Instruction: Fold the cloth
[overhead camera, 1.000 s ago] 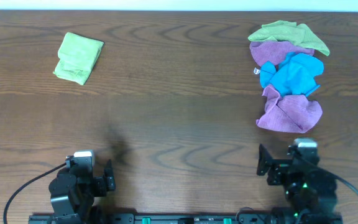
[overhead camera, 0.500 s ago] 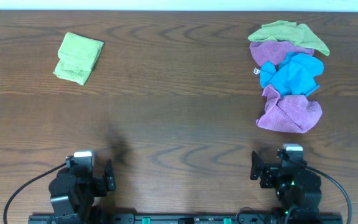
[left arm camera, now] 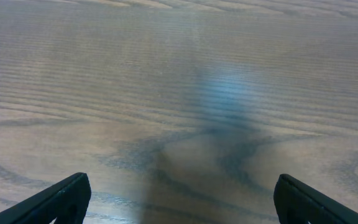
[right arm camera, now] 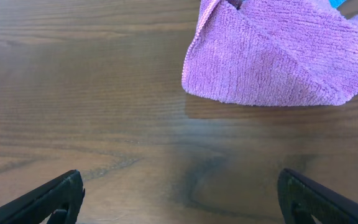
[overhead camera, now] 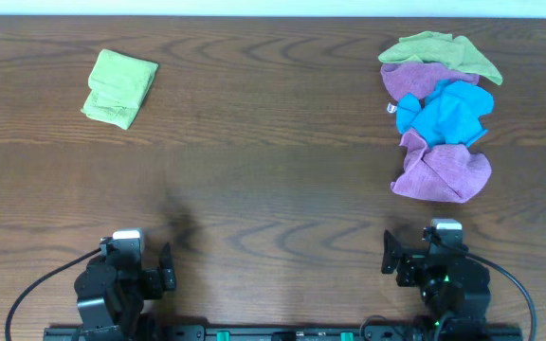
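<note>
The cloth [overhead camera: 121, 88] lay near the far left corner of the tabletop [overhead camera: 273, 170], already gathered into a compact, layered rectangle with its edges roughly stacked. It sat well apart from both arms, and nothing touched it. No tag could be made out on it.

Near the far right corner a loose heap held a darker green cloth [overhead camera: 439, 52] on the far side, two purple cloths [overhead camera: 425, 80] with a blue cloth [overhead camera: 444, 112] between them, all crumpled and overlapping.

The left claw [overhead camera: 165, 267] hovered above the table at the near edge, left of centre, its fingers spread wide with only bare wood between them in its wrist view. The right claw [overhead camera: 390, 258] sat at the near edge on the right, likewise spread wide and empty. Its wrist camera showed the nearer purple cloth [right arm camera: 272, 56] lying ahead of it, not between the fingers.

Judging by how things lay, the folding looked finished: the cloth was doubled over and set down, and both arms were parked clear of it. The folds looked slightly uneven, so a little squaring-up was the most that might have been left.
</note>
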Tool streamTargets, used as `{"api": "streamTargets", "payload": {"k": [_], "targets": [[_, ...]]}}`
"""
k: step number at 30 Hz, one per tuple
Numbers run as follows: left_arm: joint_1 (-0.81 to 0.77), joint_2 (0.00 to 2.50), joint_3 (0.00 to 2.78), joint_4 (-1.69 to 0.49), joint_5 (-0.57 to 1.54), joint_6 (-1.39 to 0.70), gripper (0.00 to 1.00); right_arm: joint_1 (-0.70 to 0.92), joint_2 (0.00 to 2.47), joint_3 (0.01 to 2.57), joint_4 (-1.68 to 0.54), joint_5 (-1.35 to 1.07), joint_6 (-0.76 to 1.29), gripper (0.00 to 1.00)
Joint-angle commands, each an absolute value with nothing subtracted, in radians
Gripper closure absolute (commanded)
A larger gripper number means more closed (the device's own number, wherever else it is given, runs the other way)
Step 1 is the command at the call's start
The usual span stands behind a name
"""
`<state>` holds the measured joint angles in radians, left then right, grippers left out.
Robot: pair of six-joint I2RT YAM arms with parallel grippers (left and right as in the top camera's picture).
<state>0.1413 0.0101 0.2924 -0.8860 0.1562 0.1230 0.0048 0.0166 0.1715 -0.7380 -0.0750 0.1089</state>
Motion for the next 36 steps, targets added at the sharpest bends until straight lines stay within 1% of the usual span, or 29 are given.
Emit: {"api": "streamTargets", "payload": {"k": [1,36], "targets": [[0.146,0.004,0.281,-0.942,0.154,0.123,0.05,-0.003,0.006,0.162,-0.736,-0.079,0.099,0.01],[0.146,0.006,0.281,-0.944,0.142,0.108,0.05,-0.003,0.006,0.162,-0.736,-0.079,0.099,0.01]]}}
